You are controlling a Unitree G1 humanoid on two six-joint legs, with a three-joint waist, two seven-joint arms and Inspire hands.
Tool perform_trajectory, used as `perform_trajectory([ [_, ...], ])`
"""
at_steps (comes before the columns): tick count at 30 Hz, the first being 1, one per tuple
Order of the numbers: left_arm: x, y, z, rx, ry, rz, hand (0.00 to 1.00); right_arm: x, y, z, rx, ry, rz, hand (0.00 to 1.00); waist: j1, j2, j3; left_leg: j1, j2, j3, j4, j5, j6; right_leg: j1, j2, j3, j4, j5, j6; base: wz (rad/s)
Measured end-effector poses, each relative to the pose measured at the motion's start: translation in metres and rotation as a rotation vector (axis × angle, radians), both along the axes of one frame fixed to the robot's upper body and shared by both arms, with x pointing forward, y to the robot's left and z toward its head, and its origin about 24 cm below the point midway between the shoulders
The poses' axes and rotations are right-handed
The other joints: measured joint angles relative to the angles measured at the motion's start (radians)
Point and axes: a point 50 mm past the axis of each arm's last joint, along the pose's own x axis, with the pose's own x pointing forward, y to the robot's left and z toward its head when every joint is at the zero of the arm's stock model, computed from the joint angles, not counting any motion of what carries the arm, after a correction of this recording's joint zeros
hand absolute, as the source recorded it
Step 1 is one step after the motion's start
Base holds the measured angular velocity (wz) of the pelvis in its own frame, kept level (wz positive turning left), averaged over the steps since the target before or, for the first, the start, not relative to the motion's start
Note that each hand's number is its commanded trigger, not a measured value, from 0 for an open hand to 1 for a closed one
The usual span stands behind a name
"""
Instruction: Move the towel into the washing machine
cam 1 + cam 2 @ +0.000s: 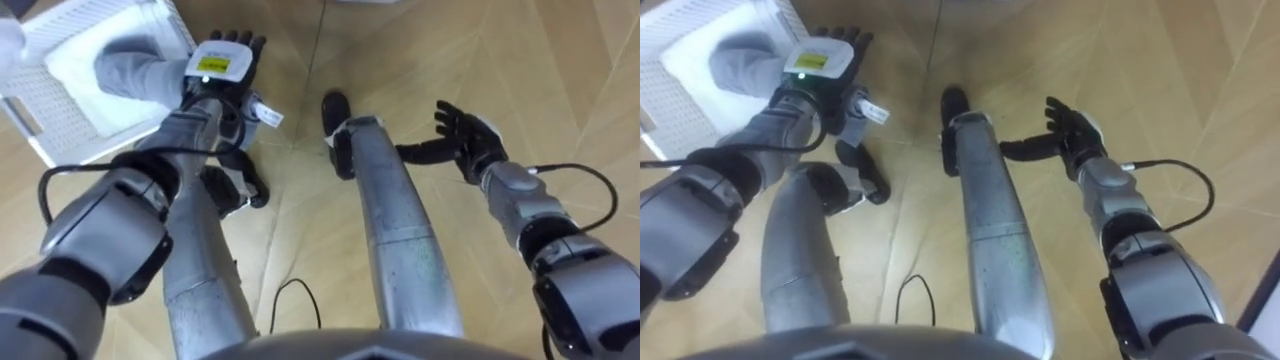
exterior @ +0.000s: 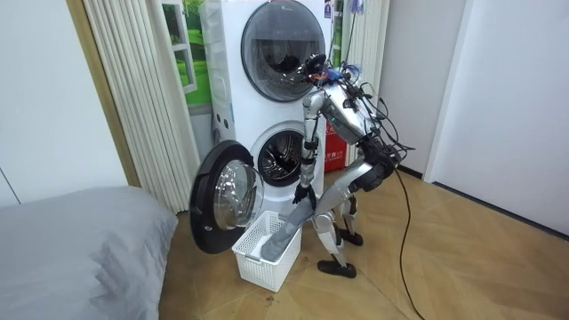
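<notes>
A grey towel rises out of a white slatted laundry basket on the wooden floor at my left. My left hand is open over the towel's upper end, its back turned to the camera. In the room view the towel stretches from the basket up to that hand while I stand bent forward beside it. My right hand hangs open over the floor at the right with nothing in it. The lower washing machine drum is right behind the basket, with its round door swung wide open.
A second front-loading machine with a shut door sits stacked on the lower one. A grey bed fills the room view's left and a ribbed white partition stands behind it. Bare wooden floor extends to the room view's right.
</notes>
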Motion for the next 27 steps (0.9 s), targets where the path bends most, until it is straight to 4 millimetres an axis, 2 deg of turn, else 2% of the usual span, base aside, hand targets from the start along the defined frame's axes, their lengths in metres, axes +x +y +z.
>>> perform_trajectory([
  [6, 0.000, 0.010, -0.001, 0.060, 0.055, 0.004, 1.00, 0.003, -0.001, 0.001, 0.015, 0.007, -0.004, 0.00, -0.013, -0.001, 0.0004, -0.024, -0.005, -0.004, 0.001, -0.004, 0.007, -0.020, -0.008, -0.001, 0.000, -0.003, 0.006, 0.01],
  [12, 0.000, 0.018, -0.002, 0.122, 0.130, 0.030, 1.00, 0.003, 0.001, 0.002, 0.027, 0.006, 0.009, 0.00, -0.037, -0.010, 0.0056, -0.024, -0.003, 0.006, -0.001, -0.009, 0.015, -0.020, -0.015, -0.001, -0.001, -0.010, 0.012, 0.01],
  [16, -0.003, 0.027, -0.005, 0.150, 0.191, 0.062, 1.00, 0.006, 0.009, 0.002, 0.041, 0.004, 0.030, 0.00, -0.059, -0.023, 0.0045, -0.018, -0.005, 0.016, -0.014, -0.009, 0.016, -0.020, -0.021, 0.000, -0.008, -0.011, 0.015, 0.00],
  [23, -0.009, 0.029, -0.014, 0.191, 0.273, 0.061, 1.00, 0.013, 0.010, 0.008, 0.032, -0.018, 0.037, 0.00, -0.055, -0.029, 0.0011, -0.001, -0.008, 0.016, -0.040, -0.008, 0.015, 0.001, -0.018, -0.005, -0.041, -0.010, 0.018, -0.02],
  [27, -0.017, 0.027, -0.023, 0.192, 0.311, 0.057, 1.00, 0.014, 0.009, 0.009, 0.051, -0.025, 0.002, 0.00, -0.051, -0.032, -0.0003, 0.057, -0.009, 0.034, -0.061, -0.007, 0.015, 0.051, -0.032, -0.018, -0.050, -0.010, 0.018, -0.01],
])
